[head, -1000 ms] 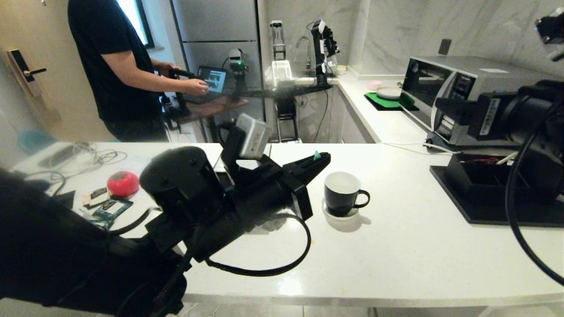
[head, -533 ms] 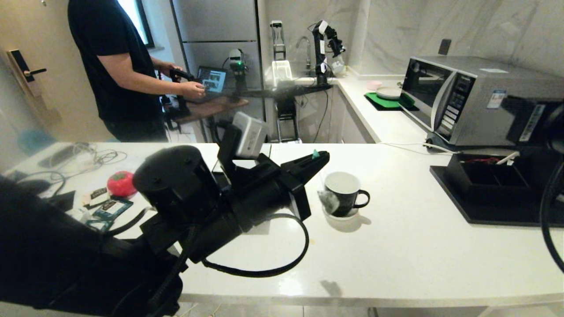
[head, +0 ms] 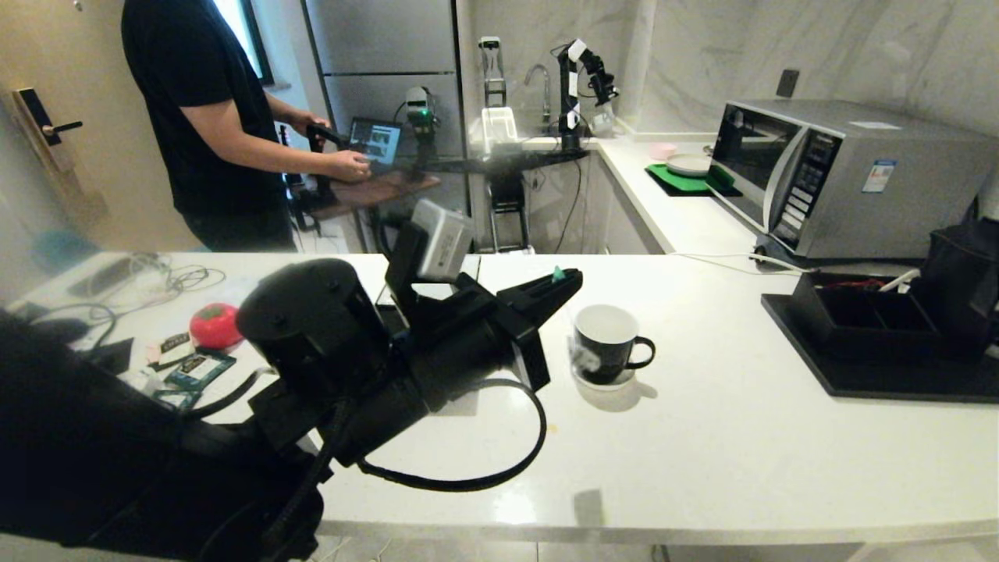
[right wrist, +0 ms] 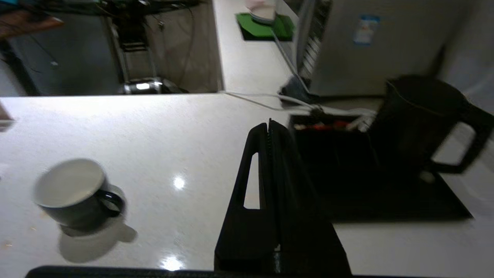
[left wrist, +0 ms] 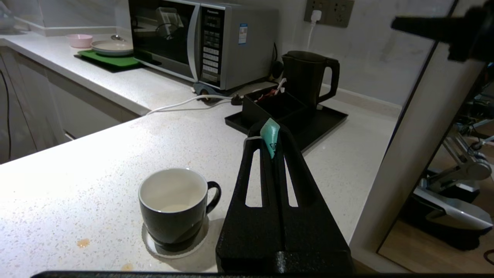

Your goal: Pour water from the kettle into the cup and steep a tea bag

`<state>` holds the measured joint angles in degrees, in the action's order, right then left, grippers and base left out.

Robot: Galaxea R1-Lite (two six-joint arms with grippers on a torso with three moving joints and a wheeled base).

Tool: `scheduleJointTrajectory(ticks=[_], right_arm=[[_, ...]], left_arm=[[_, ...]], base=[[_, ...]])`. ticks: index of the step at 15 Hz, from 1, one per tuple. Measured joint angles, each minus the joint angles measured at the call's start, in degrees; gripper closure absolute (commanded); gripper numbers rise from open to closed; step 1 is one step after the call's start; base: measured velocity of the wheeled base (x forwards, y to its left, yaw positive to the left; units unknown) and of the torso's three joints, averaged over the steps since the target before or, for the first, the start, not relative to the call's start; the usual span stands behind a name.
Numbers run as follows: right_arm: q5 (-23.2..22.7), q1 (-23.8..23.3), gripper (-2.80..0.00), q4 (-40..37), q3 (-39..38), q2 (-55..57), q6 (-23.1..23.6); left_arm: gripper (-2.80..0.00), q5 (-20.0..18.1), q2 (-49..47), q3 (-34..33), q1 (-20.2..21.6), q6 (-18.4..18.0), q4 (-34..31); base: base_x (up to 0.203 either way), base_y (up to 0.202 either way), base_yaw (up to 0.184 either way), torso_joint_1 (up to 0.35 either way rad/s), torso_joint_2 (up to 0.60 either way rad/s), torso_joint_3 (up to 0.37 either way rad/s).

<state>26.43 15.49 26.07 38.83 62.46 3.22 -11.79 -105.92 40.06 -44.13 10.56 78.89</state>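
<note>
Left gripper (head: 563, 279) up over the white counter (head: 702, 460), just left of and above the cup (head: 605, 343). Fingers pressed together, pinching a small green tag (left wrist: 270, 136) at the tip. Thin white string (left wrist: 252, 137) off the tag at the fingertip. Tea bag (head: 584, 357) hanging below the tip against the outside left wall of the cup, pale and half see-through; not inside the cup. Whether touching the cup wall: can't tell.

Cup upright on a small white coaster (left wrist: 174, 247), handle pointing toward the tray side. White inside, looks dry in the left wrist view.

Right gripper (right wrist: 269, 125) visible in its own wrist view and at the top right edge of the left wrist view, fingers closed flat against each other, nothing between them. Pointing across the counter toward the black box (right wrist: 330, 150) on the black tray (head: 905, 378). Kettle (right wrist: 418, 123) just beyond and to one side of the tip, standing upright on the tray, handle turned away from the cup. Clear gap between gripper and kettle handle. Cup well apart from this gripper, on the opposite side from the kettle.

Microwave (head: 843, 176) behind the tray. Red tomato-shaped object (head: 218, 325) and dark teal sachets (head: 191, 367) at far left of counter. Person (head: 207, 117) in a black shirt standing behind the counter at a laptop (head: 375, 144).
</note>
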Motion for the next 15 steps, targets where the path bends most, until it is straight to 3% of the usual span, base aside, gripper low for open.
scheduleJointTrajectory(ticks=[7, 15], right_arm=[[0.0, -12.2, 0.0, 3.6, -15.6, -8.0, 1.8], [-0.3, -14.6, 0.0, 10.7, -27.1, -15.7, 1.3]], left_arm=[[0.0, 0.1, -0.5, -1.5, 0.0, -0.1, 0.0], [0.0, 0.1, -2.0, -2.1, 0.1, -0.1, 0.0]], base=[[0.0, 0.0, 0.0, 0.0, 0.0, 0.0], [0.0, 0.0, 0.0, 0.0, 0.0, 0.0]])
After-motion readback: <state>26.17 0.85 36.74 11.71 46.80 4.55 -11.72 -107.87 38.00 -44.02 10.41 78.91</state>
